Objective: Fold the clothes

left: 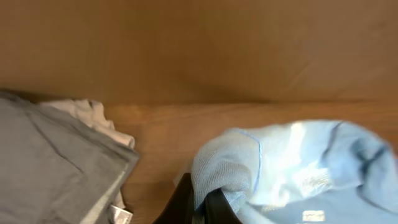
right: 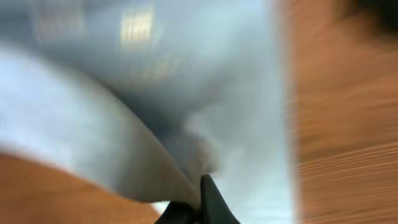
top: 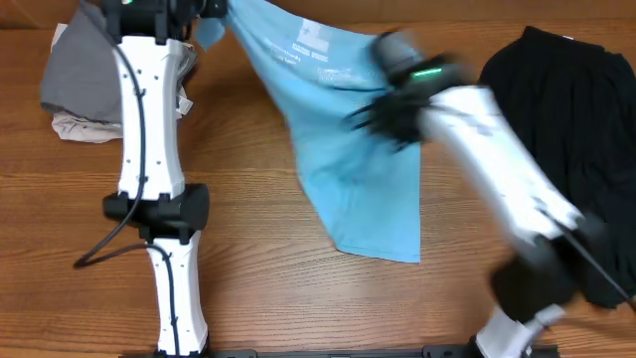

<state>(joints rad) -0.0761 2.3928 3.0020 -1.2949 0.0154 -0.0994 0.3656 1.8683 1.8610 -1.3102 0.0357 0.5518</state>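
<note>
A light blue T-shirt [top: 348,159] with white print hangs stretched across the table's middle, its lower end trailing on the wood. My left gripper [top: 204,22] at the far left is shut on one corner of the shirt [left: 249,168], cloth bunched between its fingers [left: 202,208]. My right gripper [top: 383,109] is blurred with motion and shut on the shirt's right edge [right: 236,112], its fingers [right: 199,199] pinching a fold.
A folded grey garment [top: 75,70] lies over a white one at the far left, also in the left wrist view [left: 50,162]. A black garment [top: 566,109] lies spread at the right side. The table [top: 248,249] is brown wood.
</note>
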